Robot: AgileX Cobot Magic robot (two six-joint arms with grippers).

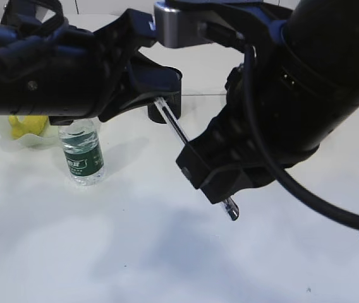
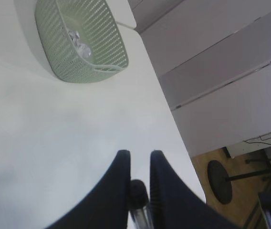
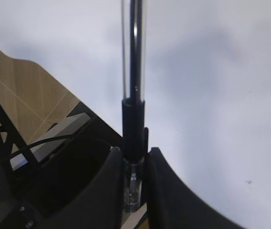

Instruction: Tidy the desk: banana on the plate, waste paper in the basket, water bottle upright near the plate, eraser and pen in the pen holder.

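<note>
Right gripper (image 3: 134,157): two black curved fingers clamped on the pen, gripping its black sleeve.
Left gripper (image 2: 139,164): two black curved fingers closed on the pen's other end, its dark tip between them.
Pen (image 1: 178,131): one; a slim clear barrel with a dark core inside, held in the air at a slant between both grippers, one end sticking out below the right gripper.
Pen holder (image 1: 167,95): one; a dark cup, mostly hidden behind the left arm, just behind the pen's upper end.
Bottle (image 1: 82,153): one; clear plastic with a green label, standing upright on the desk just beside the plate.
Banana (image 1: 28,125): one yellow piece, lying on the plate.
Plate (image 1: 37,141): one; pale and shallow, at the desk's left.
Basket (image 2: 80,40): one; pale green, oval, perforated walls, standing near the desk's corner.
Paper (image 2: 80,44): crumpled silvery-white bits inside the basket; count unclear.
Desk (image 1: 135,252): smooth, matt white, soft shadows of the arms across it.
Room: pale panelled wall and wood-toned floor beyond the desk edge.
</note>
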